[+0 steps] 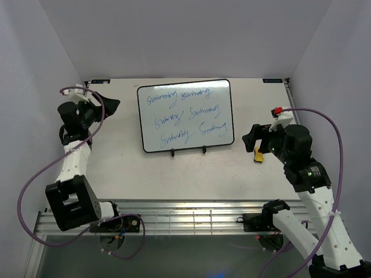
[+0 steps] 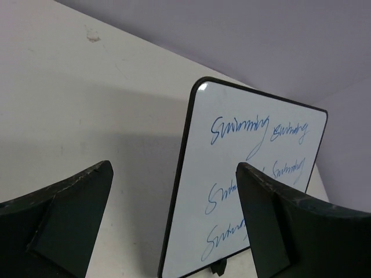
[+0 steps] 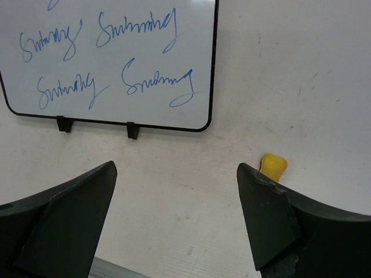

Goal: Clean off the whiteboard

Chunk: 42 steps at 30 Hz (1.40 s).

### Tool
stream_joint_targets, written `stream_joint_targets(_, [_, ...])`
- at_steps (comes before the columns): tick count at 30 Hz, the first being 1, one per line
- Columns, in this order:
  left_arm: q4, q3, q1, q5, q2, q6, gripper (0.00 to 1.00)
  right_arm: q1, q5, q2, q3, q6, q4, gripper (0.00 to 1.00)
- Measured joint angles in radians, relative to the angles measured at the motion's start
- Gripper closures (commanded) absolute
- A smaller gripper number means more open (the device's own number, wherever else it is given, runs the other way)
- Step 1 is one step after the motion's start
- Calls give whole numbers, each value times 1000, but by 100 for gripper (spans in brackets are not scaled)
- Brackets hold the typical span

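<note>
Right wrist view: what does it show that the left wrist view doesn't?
Only the right wrist view shows the yellow eraser, lying on the table off the whiteboard's lower right corner. Only the left wrist view shows the board's top corner and the wall behind it. Both show the blue writing and their own open, empty tool: the right tool and the left tool.
</note>
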Motion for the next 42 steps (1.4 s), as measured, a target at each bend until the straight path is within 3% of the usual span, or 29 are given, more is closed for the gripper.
stream_joint_targets(2, [153,-15,77,116,93,-61,2,0,-36,0,-3,-1,9,10])
stream_joint_targets(5, [518,-92,157,289,262,-206,2,0,-100,-3,-28,0,39,10])
stream_joint_targets(8, [850,-95,165,445,496,-385,2,0,-156,3,-36,0,44,10])
stream_joint_targets(11, [1036,-58,145,563,705,-565,2,0,-193,20,-35,-3,47,10])
stream_joint_targets(15, [1128,18,75,656,862,-682,2,0,-197,41,-34,-7,45,10])
stream_joint_targets(22, [1228,136,-77,756,932,-734,6,0,-189,46,-34,-13,29,10])
stream_joint_targets(26, [1246,171,-85,778,972,-748,19,0,-174,47,-34,-22,25,9])
stream_joint_targets(30, [1253,195,-84,802,1006,-761,46,0,-171,57,-34,-26,25,7])
stream_joint_targets(33, [1250,214,-86,811,1026,-764,54,0,-171,63,-35,-25,28,6])
stream_joint_targets(42, [1253,253,-104,826,1027,-738,53,0,-168,80,-105,-20,44,4])
